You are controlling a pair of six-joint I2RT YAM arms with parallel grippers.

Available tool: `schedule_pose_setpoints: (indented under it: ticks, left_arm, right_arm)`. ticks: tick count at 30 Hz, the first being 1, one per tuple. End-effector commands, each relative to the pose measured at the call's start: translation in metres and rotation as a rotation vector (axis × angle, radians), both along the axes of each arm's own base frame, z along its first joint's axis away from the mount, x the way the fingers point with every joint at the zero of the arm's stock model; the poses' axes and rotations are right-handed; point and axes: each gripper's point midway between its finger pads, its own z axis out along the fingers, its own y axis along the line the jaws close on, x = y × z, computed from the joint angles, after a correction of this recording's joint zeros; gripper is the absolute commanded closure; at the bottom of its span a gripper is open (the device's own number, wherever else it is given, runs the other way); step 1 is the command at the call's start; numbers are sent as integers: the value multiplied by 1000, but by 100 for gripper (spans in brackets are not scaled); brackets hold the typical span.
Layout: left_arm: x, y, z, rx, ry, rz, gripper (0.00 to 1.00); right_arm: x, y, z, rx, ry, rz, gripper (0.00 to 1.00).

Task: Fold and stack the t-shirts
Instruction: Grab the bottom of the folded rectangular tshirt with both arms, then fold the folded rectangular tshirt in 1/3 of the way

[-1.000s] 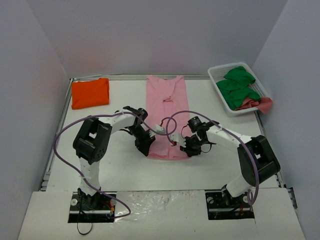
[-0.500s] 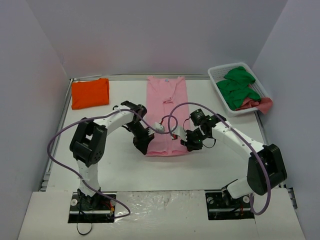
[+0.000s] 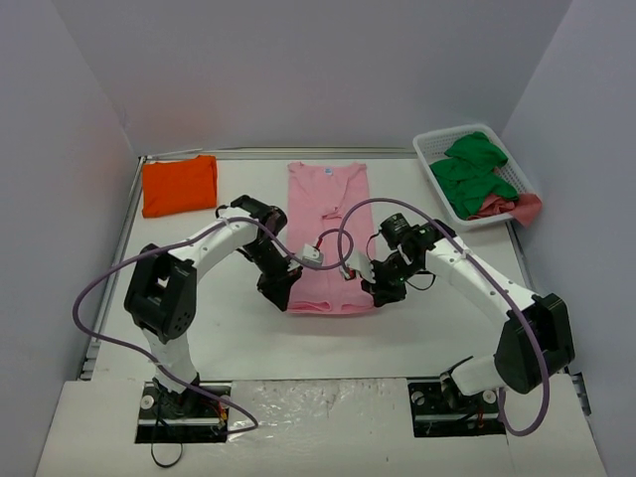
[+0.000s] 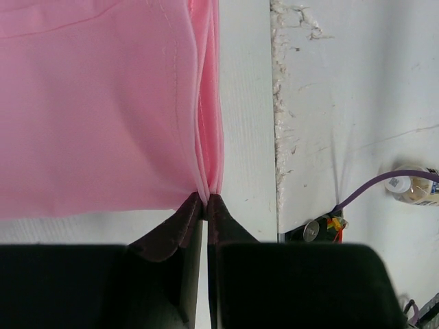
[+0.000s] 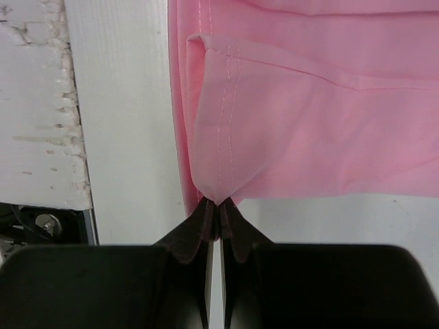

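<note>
The light pink t-shirt [image 3: 328, 214] lies as a long narrow strip down the middle of the table. My left gripper [image 3: 282, 289] is shut on its near left corner, where the pink layers [image 4: 199, 130] bunch into the closed jaws. My right gripper [image 3: 382, 288] is shut on its near right corner, where the hemmed pink cloth [image 5: 274, 137] is pinched. Both hold the near edge lifted slightly. The bright orange t-shirt [image 3: 179, 185] lies folded at the far left of the table.
A white slatted basket [image 3: 434, 151] holding green and reddish cloth stands at the far right. Purple cables loop from both arms over the table. The table's near edge [image 4: 281, 137] with rough white tape lies between the grippers and the bases.
Both grippers have risen, lifting the pink shirt's near edge with them. The strip now reaches less far from the bases and its collar end lies flatter.
</note>
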Motion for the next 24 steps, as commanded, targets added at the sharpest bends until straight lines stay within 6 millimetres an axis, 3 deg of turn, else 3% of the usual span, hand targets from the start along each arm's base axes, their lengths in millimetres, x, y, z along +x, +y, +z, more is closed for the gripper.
schedule_pose_setpoints:
  ticks: [1, 4, 10, 24]
  left_arm:
    - [-42, 9, 37, -34, 72, -97, 98]
    - [-54, 10, 44, -32, 93, -130, 98]
    - [-59, 7, 57, -60, 86, -134, 98]
    - [-33, 2, 54, -23, -4, -53, 98]
  right_arm:
    - [-22, 1, 27, 42, 56, 44, 100]
    - [-31, 3, 39, 67, 82, 76, 100]
    - [-44, 3, 49, 83, 130, 119, 100]
    - [-23, 3, 42, 47, 78, 119, 100]
